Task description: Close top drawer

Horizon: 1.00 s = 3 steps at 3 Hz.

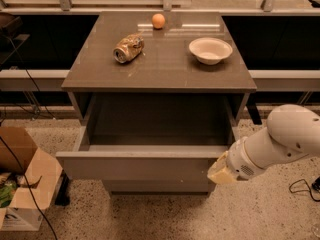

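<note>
The top drawer [140, 166] is a wide grey drawer with a flat front, standing partly open under the brown-grey tabletop [160, 69]. Its shallow grey box shows bare inside. My gripper [220, 174] is at the right end of the drawer front, with its pale tip against the front panel. The white arm [285, 141] reaches in from the right.
On the tabletop lie a crushed can [128, 48], an orange [158, 20] and a white bowl [210, 50]. An open cardboard box [22, 184] stands on the floor at the left. Cables lie on the floor at the left and at the far right.
</note>
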### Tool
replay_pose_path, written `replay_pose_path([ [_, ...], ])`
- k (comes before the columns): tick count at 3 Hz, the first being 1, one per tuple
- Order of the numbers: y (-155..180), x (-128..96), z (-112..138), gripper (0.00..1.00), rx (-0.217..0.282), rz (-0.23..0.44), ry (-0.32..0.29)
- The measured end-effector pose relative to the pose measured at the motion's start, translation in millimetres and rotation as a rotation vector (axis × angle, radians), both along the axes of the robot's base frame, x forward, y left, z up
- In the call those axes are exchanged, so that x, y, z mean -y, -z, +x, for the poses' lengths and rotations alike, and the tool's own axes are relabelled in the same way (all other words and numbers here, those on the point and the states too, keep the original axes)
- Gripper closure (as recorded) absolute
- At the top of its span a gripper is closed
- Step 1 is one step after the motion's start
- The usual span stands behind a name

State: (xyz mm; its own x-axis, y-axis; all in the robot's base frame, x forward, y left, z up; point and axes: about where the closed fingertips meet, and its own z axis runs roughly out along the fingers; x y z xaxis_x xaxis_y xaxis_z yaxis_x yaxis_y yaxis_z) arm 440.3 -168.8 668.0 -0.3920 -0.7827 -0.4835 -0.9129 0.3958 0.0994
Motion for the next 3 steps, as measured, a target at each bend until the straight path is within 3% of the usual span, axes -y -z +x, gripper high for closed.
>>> replay_pose_path([
  [1,-6,-15,45,1.00,0.152,0.026,-0.009],
  [2,-6,-15,45,0.85,0.152,0.026,-0.009],
  [3,-7,-23,87,0.62,0.214,0.051,-0.008],
])
